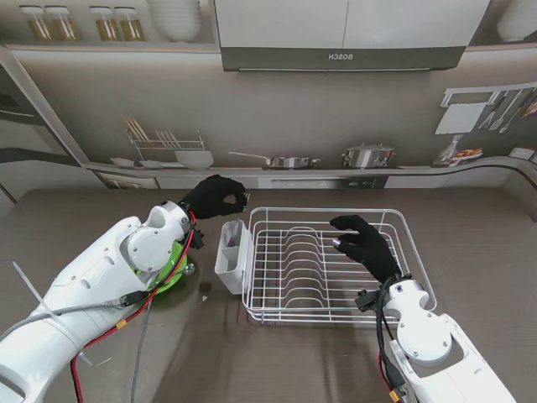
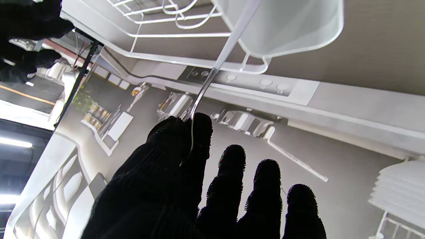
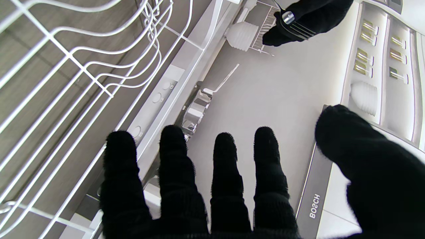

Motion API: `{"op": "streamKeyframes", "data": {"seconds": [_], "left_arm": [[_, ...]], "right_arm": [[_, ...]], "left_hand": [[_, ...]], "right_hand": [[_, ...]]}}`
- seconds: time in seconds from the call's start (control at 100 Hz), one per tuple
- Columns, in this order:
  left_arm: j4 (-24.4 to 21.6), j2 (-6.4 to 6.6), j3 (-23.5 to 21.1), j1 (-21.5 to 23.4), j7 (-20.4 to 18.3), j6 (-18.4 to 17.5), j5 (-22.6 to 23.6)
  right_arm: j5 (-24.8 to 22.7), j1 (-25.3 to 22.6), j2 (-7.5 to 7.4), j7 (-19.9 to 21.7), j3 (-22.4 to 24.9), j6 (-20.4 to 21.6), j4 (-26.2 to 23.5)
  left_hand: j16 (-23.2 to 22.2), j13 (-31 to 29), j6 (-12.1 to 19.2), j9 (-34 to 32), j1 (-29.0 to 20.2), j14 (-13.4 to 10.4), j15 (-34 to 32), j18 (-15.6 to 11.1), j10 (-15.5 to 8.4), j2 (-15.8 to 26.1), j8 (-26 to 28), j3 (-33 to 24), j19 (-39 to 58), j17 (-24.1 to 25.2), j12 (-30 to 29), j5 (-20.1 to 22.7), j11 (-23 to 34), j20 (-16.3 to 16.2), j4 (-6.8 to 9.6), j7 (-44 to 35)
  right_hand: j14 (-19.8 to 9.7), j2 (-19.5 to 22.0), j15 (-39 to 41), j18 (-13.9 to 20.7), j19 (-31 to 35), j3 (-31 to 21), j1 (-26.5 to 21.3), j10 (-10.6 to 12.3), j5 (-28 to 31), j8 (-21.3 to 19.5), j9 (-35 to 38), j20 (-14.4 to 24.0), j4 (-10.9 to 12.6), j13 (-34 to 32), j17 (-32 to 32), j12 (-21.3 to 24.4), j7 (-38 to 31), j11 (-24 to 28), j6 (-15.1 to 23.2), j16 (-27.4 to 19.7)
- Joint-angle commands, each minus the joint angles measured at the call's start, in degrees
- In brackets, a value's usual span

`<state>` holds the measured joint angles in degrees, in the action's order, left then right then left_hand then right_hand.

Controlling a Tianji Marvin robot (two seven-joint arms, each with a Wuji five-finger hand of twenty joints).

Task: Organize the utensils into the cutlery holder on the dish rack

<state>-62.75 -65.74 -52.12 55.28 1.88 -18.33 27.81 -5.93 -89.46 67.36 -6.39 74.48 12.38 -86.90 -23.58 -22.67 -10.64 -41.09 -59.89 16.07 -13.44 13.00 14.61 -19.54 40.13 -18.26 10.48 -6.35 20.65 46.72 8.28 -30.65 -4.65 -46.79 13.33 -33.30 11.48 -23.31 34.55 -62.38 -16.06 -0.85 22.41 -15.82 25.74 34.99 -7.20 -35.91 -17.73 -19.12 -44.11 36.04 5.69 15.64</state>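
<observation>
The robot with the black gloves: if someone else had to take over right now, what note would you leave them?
Left hand: shut on a fork, pinched at the tine end between thumb and forefinger, handle reaching down into the white cutlery holder.
Right hand: open, holding nothing, hovering over the wire dish rack.
The holder hangs on the rack's left side. A green item shows under the left arm; what it is cannot be told.
Done: fork lifted and lined up, handle at or inside the holder.
Left: release the fork, then check for more utensils; none are visible on the table.
</observation>
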Motion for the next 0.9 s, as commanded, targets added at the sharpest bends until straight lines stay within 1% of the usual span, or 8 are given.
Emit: {"op": "streamKeyframes", "data": {"seconds": [0.0,0.22,0.44,0.5,0.55,0.62,0.73,0.89], "left_arm": [[1.17,-0.23,0.49,0.38,-1.22,0.30,0.40],[2.82,0.06,1.81,0.35,-1.80,0.69,1.32],[2.32,0.54,1.91,0.62,-2.80,1.37,2.38],[2.12,0.64,1.82,0.76,-3.07,1.53,2.51],[1.91,0.77,1.74,0.88,-3.24,1.61,2.82],[1.51,0.96,1.51,1.09,-3.56,1.68,3.20],[0.76,1.23,0.92,1.60,-3.89,1.63,3.75],[-1.18,1.63,-0.62,2.95,-4.62,1.81,4.12]], "right_arm": [[0.13,-0.26,0.24,0.76,-0.07,0.03,-0.26],[0.20,-0.28,0.23,0.88,-0.10,-0.08,-0.27],[0.28,-0.30,0.21,0.97,-0.11,-0.10,-0.28],[0.25,-0.29,0.21,0.97,-0.12,-0.07,-0.26],[0.23,-0.26,0.22,0.95,-0.13,-0.05,-0.23],[0.24,-0.24,0.22,0.92,-0.13,-0.06,-0.21],[0.23,-0.22,0.22,0.93,-0.13,-0.06,-0.19],[0.22,-0.20,0.20,0.99,-0.18,-0.05,-0.17]], "left_hand": [[0.11,0.13,1.65,-0.25,-4.13,0.54,0.50,-1.33,0.59,1.34,-0.55,-0.38,0.22,0.93,0.28,1.81,-0.52,-0.77,-0.57,-0.43],[0.11,0.44,1.97,0.17,-3.65,0.48,0.60,-1.40,0.46,0.25,-3.19,-1.33,0.02,1.28,0.17,1.66,-0.64,-0.73,-0.46,2.28],[0.17,0.69,-0.23,0.86,-0.73,0.36,0.83,-1.50,0.45,-2.18,-8.04,-2.19,-0.21,1.54,-0.14,0.41,-0.82,-0.59,-1.02,12.14],[0.23,0.82,-1.51,1.10,0.92,0.47,0.96,-1.45,0.59,-2.68,-8.75,-2.79,-0.29,1.75,-0.30,0.12,-0.89,-0.53,-1.17,17.56],[0.26,1.00,-2.64,1.42,5.30,0.45,1.14,-1.39,0.70,-3.18,-8.21,-7.79,-0.34,1.92,-0.40,0.64,-1.00,-0.54,-2.15,24.81],[0.33,1.17,-5.08,1.75,12.42,0.55,1.36,-1.36,0.88,-2.86,-12.62,-15.36,-0.42,2.14,-0.52,-0.63,-1.16,-0.53,-0.55,33.02],[0.45,1.58,-6.73,2.42,15.48,0.65,1.74,-1.21,1.12,-3.31,-16.24,-14.91,-0.58,2.64,-0.69,-5.20,-1.46,-0.53,-0.80,37.29],[0.57,1.85,-7.78,2.96,17.04,0.75,2.20,-1.23,1.41,-3.26,-18.19,-13.83,-0.65,3.08,-0.93,-7.74,-1.81,-0.61,-0.84,39.03]], "right_hand": [[-0.64,1.28,-0.28,1.29,-1.11,-0.49,1.05,-0.09,-0.75,-0.09,0.10,1.40,1.41,-1.10,-0.35,0.19,0.45,-0.41,0.08,0.79],[-0.59,1.26,-0.27,1.36,-1.18,-0.49,1.03,-0.13,-0.75,-0.10,0.07,1.44,1.41,-1.10,-0.32,0.18,0.42,-0.41,0.06,0.80],[-0.59,1.26,-0.29,1.33,-1.25,-0.49,0.97,-0.14,-0.73,-0.10,0.13,1.49,1.42,-1.07,-0.32,0.17,0.41,-0.38,-0.03,0.80],[-0.59,1.26,-0.29,1.27,-1.25,-0.50,0.97,-0.09,-0.78,-0.10,0.11,1.51,1.42,-1.08,-0.38,0.18,0.42,-0.40,0.04,0.80],[-0.58,1.26,-0.25,1.32,-1.29,-0.50,0.96,-0.19,-0.77,-0.10,0.17,1.51,1.42,-1.18,-0.33,0.17,0.42,-0.37,0.00,0.82],[-0.54,1.23,-0.27,1.28,-1.30,-0.50,0.93,-0.20,-0.80,-0.10,0.14,1.53,1.42,-1.15,-0.36,0.17,0.42,-0.39,0.01,0.82],[-0.58,1.22,-0.26,1.27,-1.33,-0.51,0.97,-0.12,-0.85,-0.10,0.17,1.56,1.41,-1.18,-0.39,0.16,0.42,-0.37,-0.15,0.82],[-0.54,1.15,-0.25,1.34,-1.37,-0.53,0.89,-0.13,-0.96,-0.14,0.19,1.60,1.40,-1.23,-0.40,0.14,0.33,-0.33,-0.31,0.83]]}}
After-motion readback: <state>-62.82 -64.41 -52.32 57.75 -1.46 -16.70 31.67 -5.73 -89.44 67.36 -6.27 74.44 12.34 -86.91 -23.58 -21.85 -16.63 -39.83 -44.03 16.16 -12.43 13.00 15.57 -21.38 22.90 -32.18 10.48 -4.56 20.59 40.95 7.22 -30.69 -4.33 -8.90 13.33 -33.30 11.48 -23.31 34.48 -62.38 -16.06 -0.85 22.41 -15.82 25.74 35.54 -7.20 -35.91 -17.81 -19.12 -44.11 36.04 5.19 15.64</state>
